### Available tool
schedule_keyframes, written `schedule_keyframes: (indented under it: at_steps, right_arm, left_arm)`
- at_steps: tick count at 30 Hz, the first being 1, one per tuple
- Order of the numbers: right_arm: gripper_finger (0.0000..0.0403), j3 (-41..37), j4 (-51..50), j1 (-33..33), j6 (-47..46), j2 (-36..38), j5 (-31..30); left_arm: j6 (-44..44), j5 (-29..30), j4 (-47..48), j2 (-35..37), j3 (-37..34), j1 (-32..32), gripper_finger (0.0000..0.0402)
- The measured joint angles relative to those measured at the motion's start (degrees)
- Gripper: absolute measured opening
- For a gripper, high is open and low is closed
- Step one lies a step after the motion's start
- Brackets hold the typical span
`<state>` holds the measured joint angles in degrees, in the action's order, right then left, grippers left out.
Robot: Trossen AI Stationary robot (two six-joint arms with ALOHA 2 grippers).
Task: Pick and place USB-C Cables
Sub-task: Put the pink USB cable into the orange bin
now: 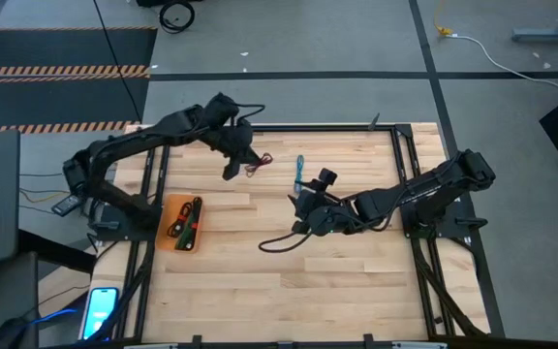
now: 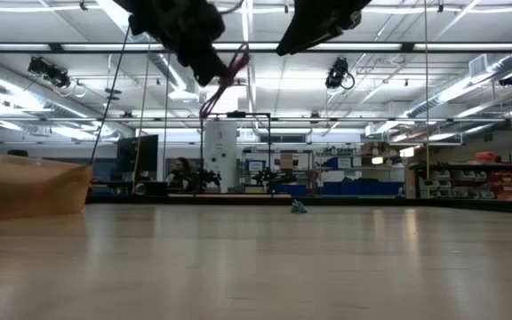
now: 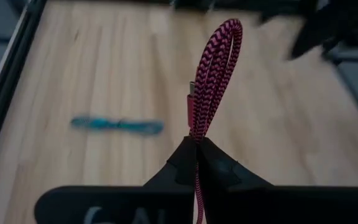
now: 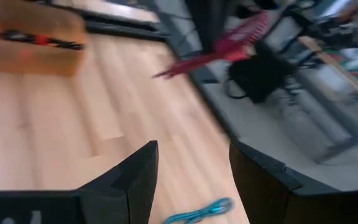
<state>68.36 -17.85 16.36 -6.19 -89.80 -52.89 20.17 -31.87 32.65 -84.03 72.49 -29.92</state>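
Observation:
My left gripper (image 1: 232,163) hangs over the table's far left part, shut on a maroon braided USB-C cable (image 3: 216,62). The cable is lifted clear of the table and also shows in the low view (image 2: 225,84). A teal-blue cable (image 1: 298,173) lies flat on the wood near the middle. My right gripper (image 4: 191,168) is open and hovers just near of the teal cable (image 4: 199,213), touching nothing. An orange tray (image 1: 166,233) at the left holds more bundled cables (image 1: 187,218). My left gripper pinches the maroon cable bundle (image 3: 197,134) between its two fingertips, which slant down. The bundle's folded loop end (image 3: 225,31) and a connector (image 3: 190,93) stick out beyond the fingertips. The rest runs back between the fingers. The cable is clear of the table.
A loop of the right arm's own black wiring curls from its gripper. The table's black frame rails (image 1: 395,145) run along its edges. Bare wood spreads across the near half. A phone (image 1: 100,308) lies off the near left corner.

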Motion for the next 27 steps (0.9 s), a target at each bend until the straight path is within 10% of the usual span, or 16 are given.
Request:
schedule_keyframes:
  at_steps: [11, 19, 27]
  right_arm:
    - [0.0205, -0.04, 16.07, 2.76, 10.44, 1.51, -12.28]
    - [0.0205, -0.02, 24.45, 2.25, 16.3, 1.57, -5.03]
    - [0.0205, -0.02, 27.76, 0.43, 15.99, 1.53, 7.57]
  left_arm:
    - [-5.84, -3.01, -8.55, 6.04, -0.07, 3.88, 0.0011]
    - [-14.76, -3.6, -30.75, 12.87, -11.49, 7.52, 0.0012]
    - [-22.7, 10.85, -50.57, 25.71, -28.01, 14.09, 0.0012]
